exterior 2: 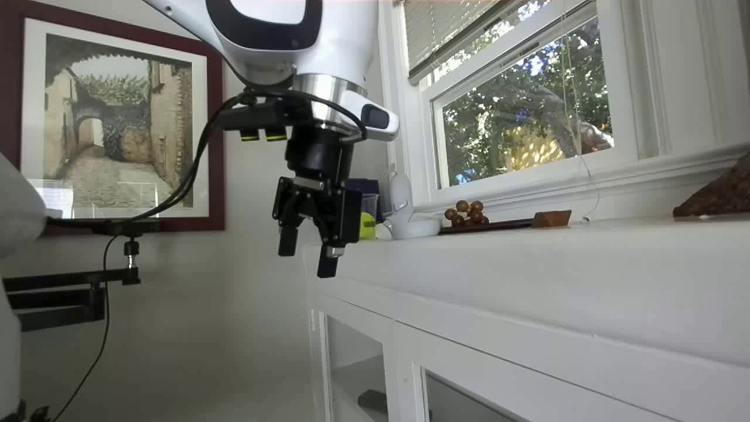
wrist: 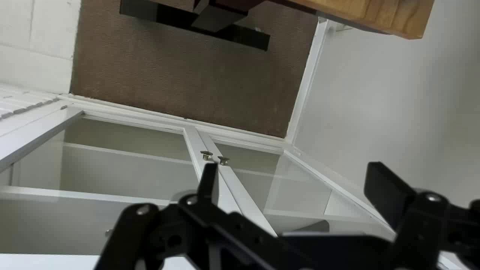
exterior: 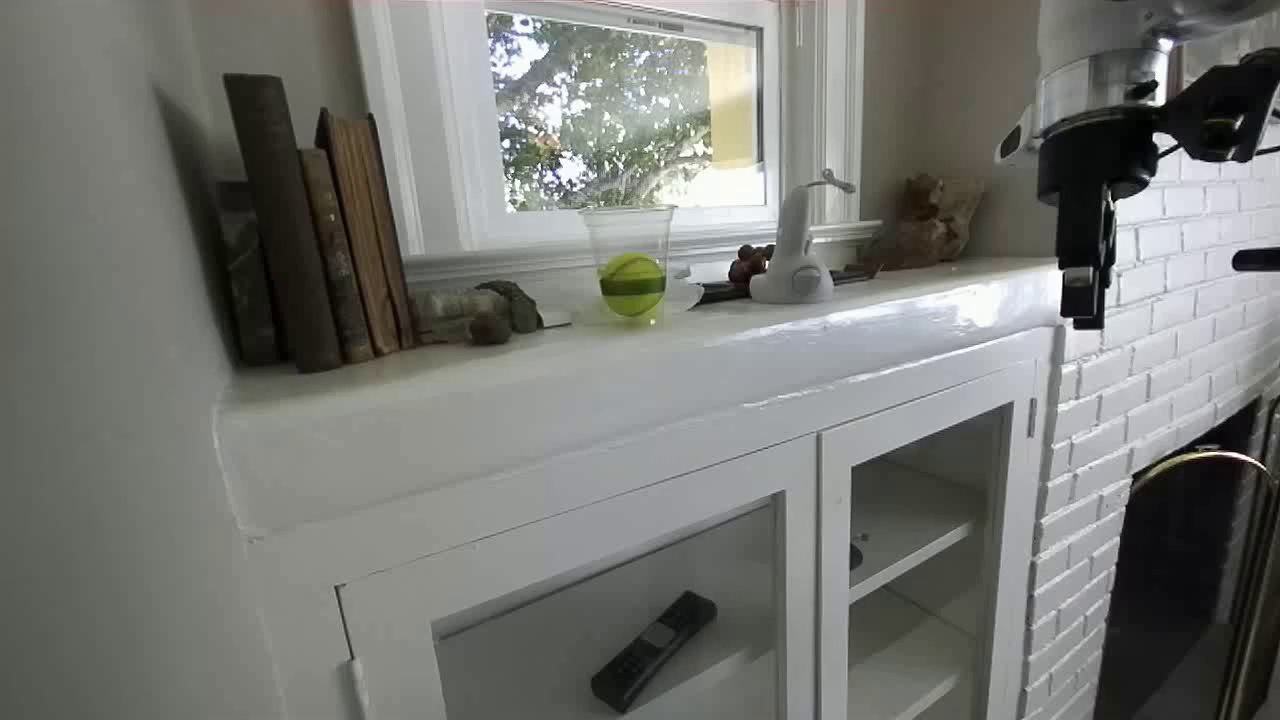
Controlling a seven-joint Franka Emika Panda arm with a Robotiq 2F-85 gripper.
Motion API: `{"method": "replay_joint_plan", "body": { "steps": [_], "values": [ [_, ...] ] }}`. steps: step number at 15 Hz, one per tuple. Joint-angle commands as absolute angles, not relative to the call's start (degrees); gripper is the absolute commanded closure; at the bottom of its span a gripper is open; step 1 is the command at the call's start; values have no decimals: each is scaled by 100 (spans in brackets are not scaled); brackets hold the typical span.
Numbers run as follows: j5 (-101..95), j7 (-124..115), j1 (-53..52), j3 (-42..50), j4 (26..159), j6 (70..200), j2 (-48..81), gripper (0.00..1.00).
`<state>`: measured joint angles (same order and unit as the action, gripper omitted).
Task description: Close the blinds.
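Observation:
The white slatted blinds [exterior 2: 448, 29] hang over the upper part of the window in an exterior view, with their top cut off by the frame edge. The lower pane below them is uncovered. Thin pale cords [exterior 2: 571, 99] hang in front of the pane down to the ledge. My black gripper [exterior 2: 307, 258] points down in front of the ledge's edge, apart from the blinds and cords. It also shows side-on in an exterior view [exterior: 1085, 300]. In the wrist view its two fingers [wrist: 294, 183] stand wide apart with nothing between them. The blinds are out of the wrist view.
A white ledge [exterior: 640, 360] runs under the window. On it stand old books [exterior: 310, 240], a clear cup with a yellow-green ball [exterior: 632, 285], a white device [exterior: 795, 260] and wooden balls [exterior 2: 467, 213]. Glass-door cabinets [exterior: 800, 560] lie below. A framed picture [exterior 2: 117, 123] hangs behind the arm.

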<state>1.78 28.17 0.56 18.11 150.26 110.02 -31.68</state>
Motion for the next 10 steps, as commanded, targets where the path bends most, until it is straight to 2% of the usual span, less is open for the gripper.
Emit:
{"method": "replay_joint_plan", "body": {
  "steps": [1, 10],
  "values": [
    [244, 2874, 184, 1689, 15020, 10993, -3145, 0],
    [192, 2913, 143, 1623, 14609, 11408, -2942, 0]
  ]
}}
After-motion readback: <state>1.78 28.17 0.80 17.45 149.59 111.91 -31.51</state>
